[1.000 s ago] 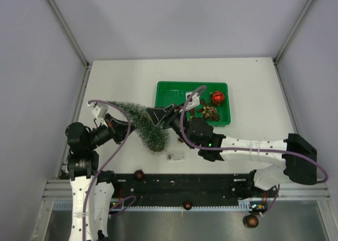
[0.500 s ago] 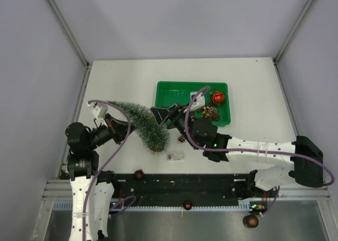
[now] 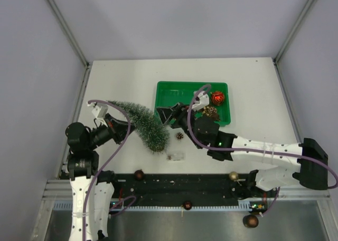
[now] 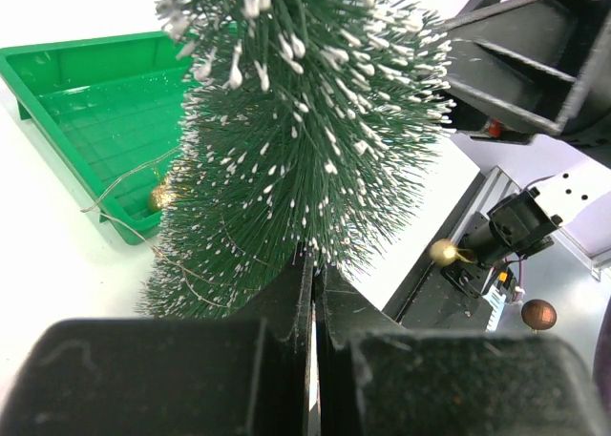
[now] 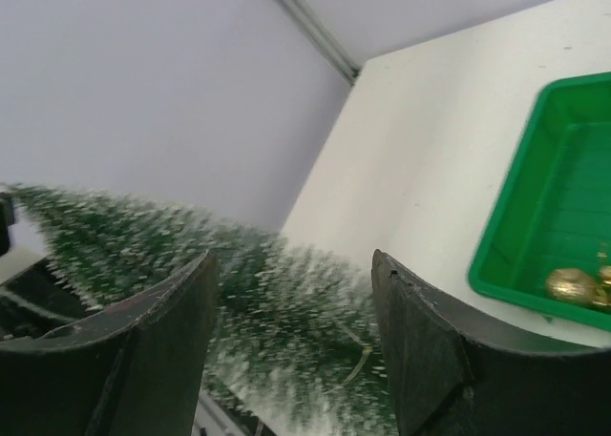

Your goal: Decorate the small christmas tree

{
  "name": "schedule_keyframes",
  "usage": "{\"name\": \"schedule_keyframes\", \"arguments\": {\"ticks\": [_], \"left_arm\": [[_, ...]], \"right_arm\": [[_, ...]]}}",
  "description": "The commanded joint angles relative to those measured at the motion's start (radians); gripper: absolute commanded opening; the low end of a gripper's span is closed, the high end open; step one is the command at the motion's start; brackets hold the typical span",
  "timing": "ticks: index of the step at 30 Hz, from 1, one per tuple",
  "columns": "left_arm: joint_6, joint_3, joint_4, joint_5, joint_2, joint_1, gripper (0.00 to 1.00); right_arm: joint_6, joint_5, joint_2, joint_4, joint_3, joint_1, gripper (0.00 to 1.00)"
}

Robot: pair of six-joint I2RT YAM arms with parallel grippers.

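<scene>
While left pincer [image 4: 312,262] clenches the small christmas tree [image 4: 305,121], right pincer [image 5: 291,258] gapes; tray [image 3: 173,95] holds 1 red bauble [image 3: 217,97].

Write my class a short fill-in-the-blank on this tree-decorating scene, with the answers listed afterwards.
1. The left gripper holds the small christmas tree, while the open right gripper holds ___.
2. The bauble in the green tray is coloured ___.
3. The small pine cone lies outside the tray, on the white ___.
Answers: nothing; red; table.
</scene>
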Motion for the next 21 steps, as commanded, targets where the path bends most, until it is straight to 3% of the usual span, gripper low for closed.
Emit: {"name": "schedule_keyframes", "arguments": {"ticks": [1,5,9,15,21], "left_arm": [[-0.002,0.015,0.038,0.017,-0.007,0.001,0.00],[0.007,0.018,0.027,0.017,-0.007,0.001,0.00],[0.011,0.023,0.020,0.011,-0.004,0.001,0.00],[0.012,0.017,0.021,0.008,0.000,0.001,0.00],[0.021,0.018,0.021,0.006,0.005,0.001,0.00]], "right_arm": [[0.043,0.060,-0.037,-0.292,0.089,-0.096,0.64],[0.115,-0.024,0.030,-0.647,0.213,-0.300,0.65],[0.094,-0.025,0.079,-0.813,0.242,-0.492,0.64],[0.088,-0.080,0.185,-0.876,0.206,-0.679,0.64],[0.089,-0.169,0.346,-0.854,0.212,-0.719,0.62]]}}
